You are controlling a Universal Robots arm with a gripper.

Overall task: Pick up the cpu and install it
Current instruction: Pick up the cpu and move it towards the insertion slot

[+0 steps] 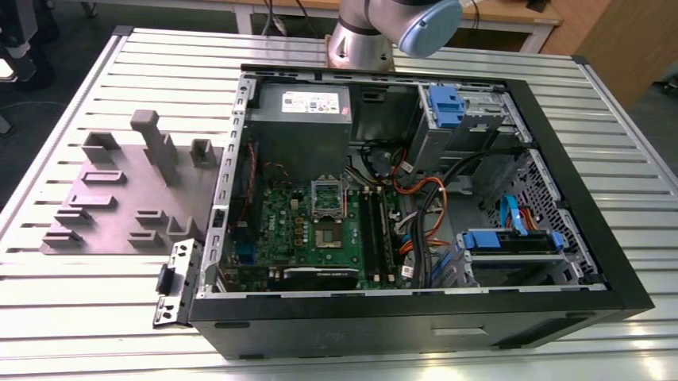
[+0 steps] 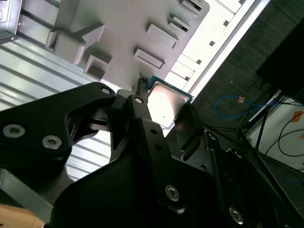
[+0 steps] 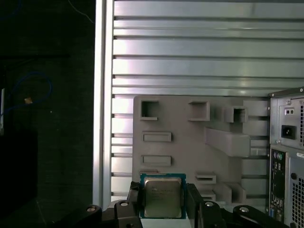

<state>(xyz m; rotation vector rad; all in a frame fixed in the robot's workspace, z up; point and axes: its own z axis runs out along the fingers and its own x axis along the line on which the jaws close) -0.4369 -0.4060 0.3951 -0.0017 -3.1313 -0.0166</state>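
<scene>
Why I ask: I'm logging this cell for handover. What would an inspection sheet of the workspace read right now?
Surface: slatted metal table, carrying a grey fixture plate and an open computer case.
Job's things: the cpu sits between the gripper's fingers, in front of the fixture plate in both wrist views; the motherboard lies in the case.
Clutter: a silver bracket at the case's corner; cannot tell if it is loose.
Grippers: gripper shut on the cpu.
Cables: orange and black cables inside the case; a blue cable off the table.
Surroundings: dark floor; a wooden desk behind the arm.
</scene>
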